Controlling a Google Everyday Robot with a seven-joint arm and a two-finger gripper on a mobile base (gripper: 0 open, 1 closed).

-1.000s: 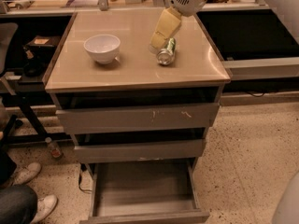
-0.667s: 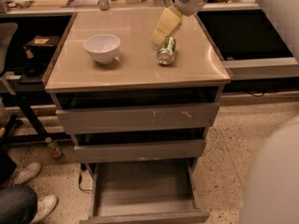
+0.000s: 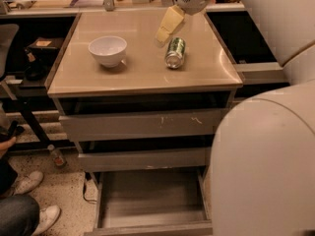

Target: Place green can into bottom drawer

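Gripper (image 3: pixel 161 36) lowered slightly since before, just above green can (image 3: pixel 175 52) lying on tabletop (image 3: pixel 138 75), jaw state unclear, bottom drawer (image 3: pixel 147 196) open.

The green can (image 3: pixel 175 52) lies on its side on the bench, toward the top's 2 o'clock, one silver end facing 6 o'clock. The gripper (image 3: pixel 162 36) hangs just at its 11 o'clock. The bottom drawer (image 3: pixel 152 198), at the frame's 6 o'clock, stands pulled open, its grey floor showing.
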